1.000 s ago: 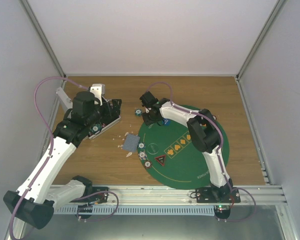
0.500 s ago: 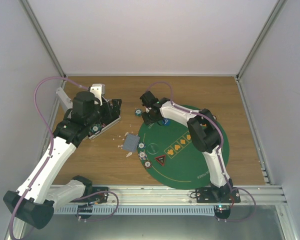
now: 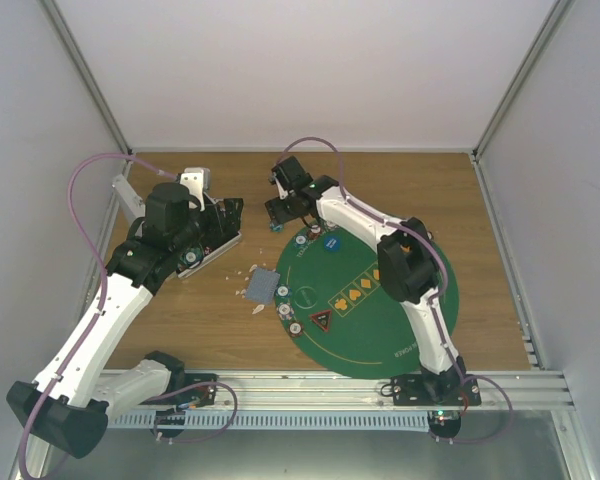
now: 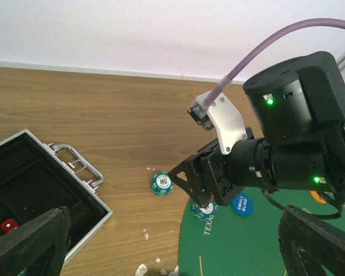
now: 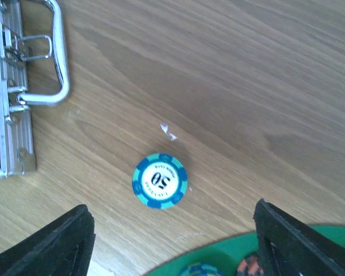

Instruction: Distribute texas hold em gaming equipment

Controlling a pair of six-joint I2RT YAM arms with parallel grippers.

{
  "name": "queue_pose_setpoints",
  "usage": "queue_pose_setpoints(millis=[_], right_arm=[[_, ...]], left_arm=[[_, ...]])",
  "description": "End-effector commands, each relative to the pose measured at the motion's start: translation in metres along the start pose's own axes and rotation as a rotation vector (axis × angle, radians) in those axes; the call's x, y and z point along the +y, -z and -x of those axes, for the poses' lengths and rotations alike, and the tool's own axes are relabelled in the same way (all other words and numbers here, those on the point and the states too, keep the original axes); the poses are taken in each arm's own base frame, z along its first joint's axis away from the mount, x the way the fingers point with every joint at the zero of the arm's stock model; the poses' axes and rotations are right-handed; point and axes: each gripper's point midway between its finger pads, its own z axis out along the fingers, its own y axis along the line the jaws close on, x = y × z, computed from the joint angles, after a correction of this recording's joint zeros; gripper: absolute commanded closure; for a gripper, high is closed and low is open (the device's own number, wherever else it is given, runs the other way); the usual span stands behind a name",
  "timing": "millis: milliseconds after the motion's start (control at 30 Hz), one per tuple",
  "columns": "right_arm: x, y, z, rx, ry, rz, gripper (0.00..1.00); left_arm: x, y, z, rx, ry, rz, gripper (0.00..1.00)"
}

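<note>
Right claw (image 3: 278, 213) hangs at upper centre of the top view, jaws spread wide, gripping nothing. Right under it a teal poker chip (image 5: 160, 180) marked 50 lies flat on the wooden counter (image 5: 264, 69), just off the rim of the green mat (image 3: 370, 335). A blue marker token (image 3: 330, 241) sits on the mat nearby. Left claw (image 4: 172, 244), wide open and empty, hovers by the open silver case (image 4: 75, 179) at left. The card stack (image 3: 263, 286) rests at the mat's left edge.
</note>
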Motion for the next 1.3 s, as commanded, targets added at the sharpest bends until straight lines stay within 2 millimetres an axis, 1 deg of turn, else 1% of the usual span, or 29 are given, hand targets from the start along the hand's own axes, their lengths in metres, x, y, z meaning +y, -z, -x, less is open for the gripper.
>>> queue_pose_setpoints(millis=[0, 100, 167, 367, 500, 633, 767, 900, 1033, 1267], right_arm=[[-0.002, -0.023, -0.009, 0.05, 0.037, 0.0, 0.21], [0.0, -0.03, -0.01, 0.057, 0.045, 0.003, 0.13], [0.002, -0.035, -0.011, 0.064, 0.047, 0.006, 0.11], [0.01, -0.049, -0.016, 0.087, 0.063, 0.013, 0.09], [0.012, -0.06, -0.024, 0.111, 0.075, 0.014, 0.09], [0.01, -0.072, -0.032, 0.143, 0.069, 0.003, 0.11], [0.009, -0.08, -0.038, 0.163, 0.063, -0.001, 0.16], [0.009, -0.084, -0.044, 0.179, 0.068, -0.007, 0.2], [0.005, -0.088, -0.051, 0.197, 0.089, -0.03, 0.24], [0.008, -0.092, -0.062, 0.222, 0.093, -0.027, 0.3]], left_arm=[[-0.004, 0.003, 0.016, -0.06, 0.012, -0.019, 0.01], [-0.005, 0.002, 0.015, -0.054, 0.012, -0.023, 0.01], [-0.005, 0.001, 0.015, -0.052, 0.012, -0.021, 0.01], [-0.005, 0.0, 0.015, -0.051, 0.012, -0.021, 0.01], [-0.004, -0.001, 0.014, -0.049, 0.012, -0.019, 0.01], [-0.004, -0.002, 0.013, -0.046, 0.012, -0.018, 0.01], [-0.004, -0.002, 0.013, -0.045, 0.012, -0.019, 0.01], [-0.004, -0.003, 0.012, -0.044, 0.012, -0.017, 0.01], [-0.005, -0.003, 0.012, -0.042, 0.013, -0.021, 0.01], [-0.004, -0.004, 0.012, -0.041, 0.014, -0.02, 0.01]])
